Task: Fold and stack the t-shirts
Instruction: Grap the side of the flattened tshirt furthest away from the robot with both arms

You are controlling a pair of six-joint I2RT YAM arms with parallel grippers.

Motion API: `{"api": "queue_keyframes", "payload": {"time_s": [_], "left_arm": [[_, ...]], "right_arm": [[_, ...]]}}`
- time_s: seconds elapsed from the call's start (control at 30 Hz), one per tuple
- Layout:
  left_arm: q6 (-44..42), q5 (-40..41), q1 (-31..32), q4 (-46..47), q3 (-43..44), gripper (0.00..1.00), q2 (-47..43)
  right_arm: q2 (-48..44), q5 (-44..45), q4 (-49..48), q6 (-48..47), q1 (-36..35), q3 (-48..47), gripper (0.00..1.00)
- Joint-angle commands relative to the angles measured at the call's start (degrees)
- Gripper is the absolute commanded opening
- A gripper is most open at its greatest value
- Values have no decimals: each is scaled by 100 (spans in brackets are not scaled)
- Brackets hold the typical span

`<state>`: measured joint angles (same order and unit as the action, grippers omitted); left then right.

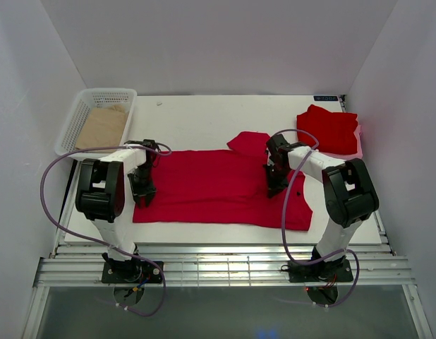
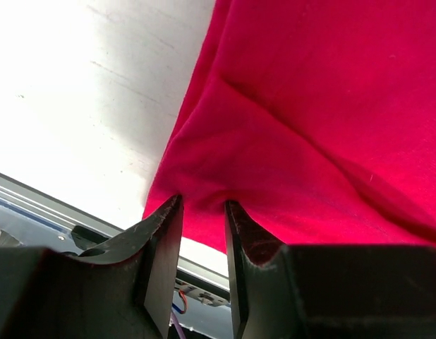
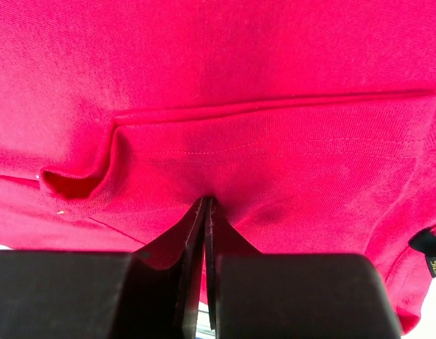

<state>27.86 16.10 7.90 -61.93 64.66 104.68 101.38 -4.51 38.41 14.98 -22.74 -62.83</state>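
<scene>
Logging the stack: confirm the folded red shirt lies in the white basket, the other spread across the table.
No: the top external view shows the folded red shirt at far right, outside the white basket. The other shirt is spread across the table.

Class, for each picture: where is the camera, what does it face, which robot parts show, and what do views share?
Top: above and behind, looking down at table and shirt; both arms show.
Left wrist: at the wrist, facing the shirt edge; left end effector shows.
Right wrist: facing shirt cloth; right end effector shows.
All share the shirt.
</scene>
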Motion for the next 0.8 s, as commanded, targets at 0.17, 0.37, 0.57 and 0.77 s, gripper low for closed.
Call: {"api": "queue_keyframes", "payload": {"time_s": [0.17,0.37,0.57,0.77], "left_arm": [[-175,-1271,-52,726,678,54,-851],[-131,-1566,-25,613,1847,82,-1126],[-368,-995,-25,419,2690,84,41],[-500,-222,-43,392,3796,79,1281]], "right_arm": [[-408,750,596,22,-37,-955,13],[-287,1030,1211,-232,-37,-3108,36],[889,1269,1301,-706,173,-4377,41],[2479,893,1037,-795,656,-5941,42]]}}
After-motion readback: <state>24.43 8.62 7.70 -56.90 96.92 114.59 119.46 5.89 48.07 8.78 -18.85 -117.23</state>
